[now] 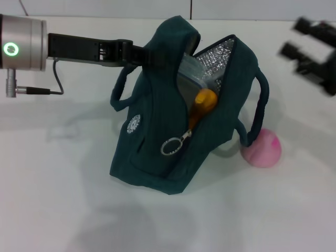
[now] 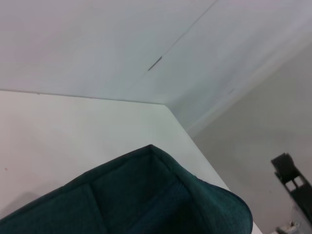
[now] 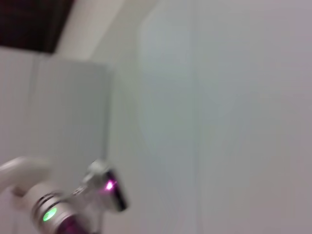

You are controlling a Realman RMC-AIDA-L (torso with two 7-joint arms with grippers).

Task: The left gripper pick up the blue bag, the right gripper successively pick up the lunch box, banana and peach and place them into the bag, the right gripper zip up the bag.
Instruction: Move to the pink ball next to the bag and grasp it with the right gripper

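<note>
- Teal fabric is what my left gripper [image 1: 137, 52] is clamped on: I hold the blue bag [image 1: 178, 110] by its top edge, left of centre in the head view, so its mouth gapes toward the upper right with the foil lining showing.
- The lunch box [image 1: 191, 73] sits inside against the lining, and the banana [image 1: 202, 105] pokes out of the opening with its orange end showing, just above the zipper pull [image 1: 173, 144] that dangles below.
- The peach [image 1: 262, 148] lies on the table [image 1: 58, 199] at the lower right, touching or just beside the bag's near handle [image 1: 257, 110].
- My right gripper [image 1: 310, 44] hangs in the upper right corner, well apart from the fruit, its two fingers spread and carrying nothing.
- What could go wrong (as I judge it): the peach is round and may roll off when my right fingers close on it, or the handle beside it may get caught in the pinch.
- The banana's exposed end could block the peach going in, and later foul the zipper.
- If my left hold slips, the mouth would sag shut.
- The table is plain white and smooth; pale walls stand behind it, meeting at a corner in the left wrist view.
</note>
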